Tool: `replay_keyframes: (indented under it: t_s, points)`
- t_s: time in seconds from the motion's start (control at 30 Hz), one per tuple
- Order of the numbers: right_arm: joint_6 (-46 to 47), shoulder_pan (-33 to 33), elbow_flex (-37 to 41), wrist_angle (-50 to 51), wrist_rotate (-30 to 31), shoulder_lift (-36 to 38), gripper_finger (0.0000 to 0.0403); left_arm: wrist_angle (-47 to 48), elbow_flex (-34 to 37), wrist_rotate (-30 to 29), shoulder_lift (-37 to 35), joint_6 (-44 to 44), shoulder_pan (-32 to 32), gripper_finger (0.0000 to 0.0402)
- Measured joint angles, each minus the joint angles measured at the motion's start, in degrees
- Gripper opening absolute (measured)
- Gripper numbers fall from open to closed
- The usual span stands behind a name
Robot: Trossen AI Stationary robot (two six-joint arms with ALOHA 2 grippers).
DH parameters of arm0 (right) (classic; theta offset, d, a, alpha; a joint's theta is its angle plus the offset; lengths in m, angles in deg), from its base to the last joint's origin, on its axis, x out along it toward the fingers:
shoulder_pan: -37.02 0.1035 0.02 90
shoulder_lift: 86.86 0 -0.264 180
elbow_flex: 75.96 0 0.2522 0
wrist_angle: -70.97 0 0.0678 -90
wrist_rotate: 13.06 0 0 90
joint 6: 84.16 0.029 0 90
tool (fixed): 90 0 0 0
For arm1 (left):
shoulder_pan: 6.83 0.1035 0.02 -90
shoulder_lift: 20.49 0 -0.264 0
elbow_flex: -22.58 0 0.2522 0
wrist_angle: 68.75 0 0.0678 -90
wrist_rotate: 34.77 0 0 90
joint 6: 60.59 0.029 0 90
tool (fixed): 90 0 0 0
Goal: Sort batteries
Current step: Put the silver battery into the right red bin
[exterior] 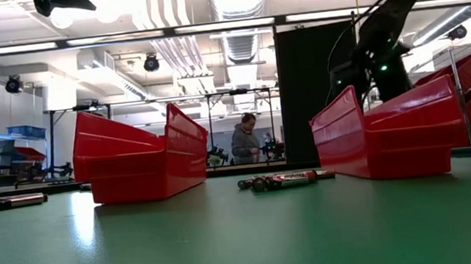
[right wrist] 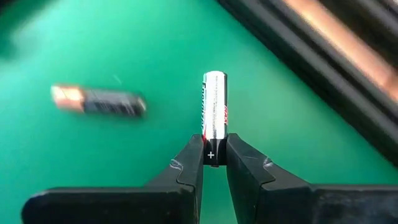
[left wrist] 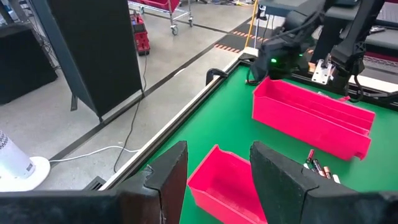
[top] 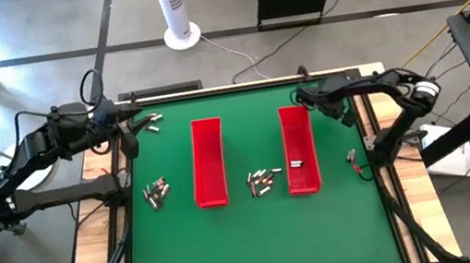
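Right wrist view: right hand (right wrist: 212, 163) clamped on a battery (right wrist: 214, 106), red lettering unreadable.

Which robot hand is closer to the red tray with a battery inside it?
Right. The right gripper, gripping a battery, is just to the right of that right tray's far end; the left gripper is across the table, past the other tray.

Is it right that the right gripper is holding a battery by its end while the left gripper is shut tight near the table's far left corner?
Not quite. The right gripper does pinch a silver battery by its end, but the left gripper is open, not shut; the left wrist view shows a clear gap between its fingers, with nothing held.
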Motion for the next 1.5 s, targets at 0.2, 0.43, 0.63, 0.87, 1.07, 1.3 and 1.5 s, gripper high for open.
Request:
replay_keyframes:
  t_s: [0.2, 0.43, 0.63, 0.87, 1.07, 1.3, 1.5]
  points:
    - [6.70, 6.96, 5.39, -0.46, -0.29, 3.77, 0.0046, -0.04, 0.00, 0.00, 0.00, 1.03, -0.01, 0.0155]
    - [7.05, 7.74, 8.47, -5.86, 0.04, 5.57, 0.0047, -0.81, 0.00, 0.00, 0.07, 2.36, 0.00, 0.0155]
    - [3.09, 5.28, 8.42, -10.85, 0.74, 4.21, 0.0044, -0.95, 0.00, 0.02, 0.07, 2.56, 0.00, 0.0155]
    - [-5.79, 2.16, 6.33, -18.97, -0.20, 1.20, 0.0048, -0.95, 0.00, 0.02, 0.07, 2.56, -0.02, 0.0155]
    - [-11.53, 1.84, 3.18, -22.03, -3.08, -0.82, 0.0047, -1.01, 0.00, 0.02, 0.07, 2.56, -0.01, 0.0155]
    - [-16.56, 0.15, -0.54, -25.06, -6.36, -4.88, 0.0047, -1.19, 0.00, 0.02, 0.07, 2.54, -0.01, 0.0155]
    - [-25.41, -2.99, -6.98, -24.93, -9.60, -8.73, 0.0045, -1.21, 0.00, 0.01, -0.11, 2.36, -0.01, 0.0155]
